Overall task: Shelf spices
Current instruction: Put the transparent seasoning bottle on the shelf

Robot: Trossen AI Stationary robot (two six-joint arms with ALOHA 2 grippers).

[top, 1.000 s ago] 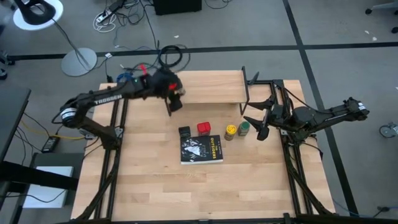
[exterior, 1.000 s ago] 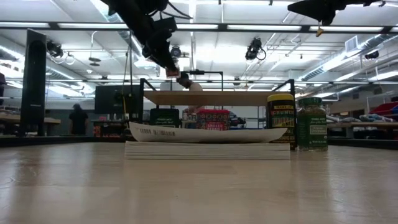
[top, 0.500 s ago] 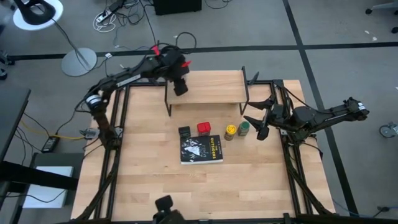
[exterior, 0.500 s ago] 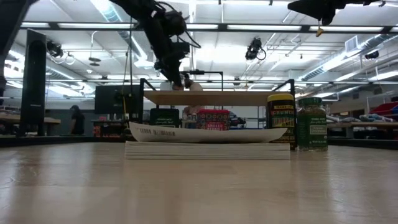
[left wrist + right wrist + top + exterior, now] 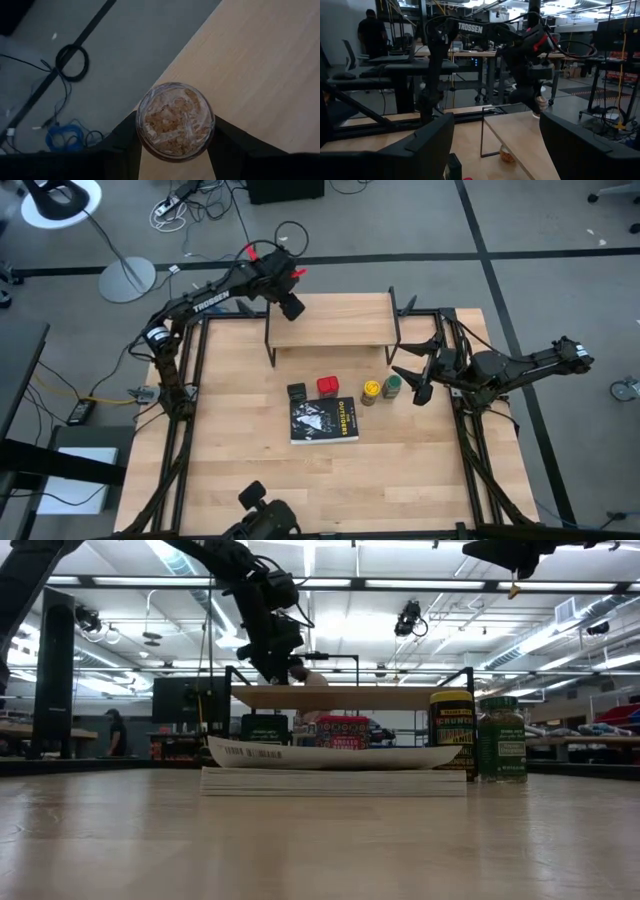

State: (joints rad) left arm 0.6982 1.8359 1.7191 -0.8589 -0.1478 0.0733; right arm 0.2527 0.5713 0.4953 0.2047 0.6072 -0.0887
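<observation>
My left gripper (image 5: 291, 306) is shut on the pale little jar (image 5: 175, 120) over the far left corner of the shelf (image 5: 340, 325). The shelf is a light plank on thin black legs. On the table in front of it stand a dark tin (image 5: 296, 392), a red tin (image 5: 327, 386), a yellow-topped jar (image 5: 371, 390) and a green-topped jar (image 5: 392, 386). My right gripper (image 5: 415, 377) waits open and level at the table's right, beside the green-topped jar, with nothing between its fingers. My left gripper pinches the jar's round side (image 5: 144, 127) between its two fingers (image 5: 120, 145), one on each side. The fingers slant down from the table's far left. One round end of the jar faces the wrist camera and shows tan contents. The jar (image 5: 540, 104) is held over the shelf's corner (image 5: 165, 80); whether it touches the plank I cannot tell.
A flat black book (image 5: 323, 420) lies on the table just in front of the tins. Cables (image 5: 72, 62) lie on the floor beyond the table's far edge. A black device (image 5: 262, 516) shows at the near edge. A person (image 5: 370, 30) stands in the room behind.
My left gripper has carried the jar toward the table's far edge, from above the shelf's near left leg to its far left corner. It has tipped further down on the way and stays shut on the jar.
</observation>
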